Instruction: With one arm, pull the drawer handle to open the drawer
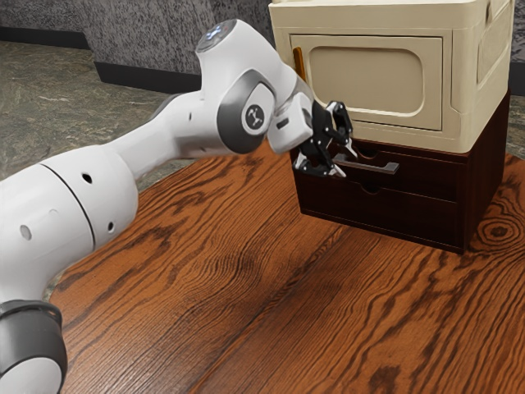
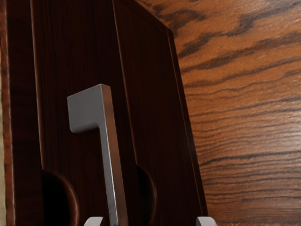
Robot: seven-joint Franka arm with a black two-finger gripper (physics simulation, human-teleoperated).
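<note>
In the exterior view, my gripper (image 1: 347,162) is at the front of a dark wooden drawer unit, fingers spread around the left end of a grey metal handle (image 1: 379,167). The upper drawer (image 1: 431,176) carries this handle and looks flush with the unit. In the wrist view, the open gripper (image 2: 150,221) has the handle bar (image 2: 112,160) running between its fingertips, nearer to one of them. The fingers do not close on the bar from both sides. Part of the handle is hidden behind the gripper in the exterior view.
A cream cabinet (image 1: 369,78) with an orange-brown handle (image 1: 299,63) stands on top of the drawer unit, close to my hand. Below the upper drawer is a lower drawer (image 1: 385,212). The wood-grain table (image 1: 271,279) extends in front of the unit.
</note>
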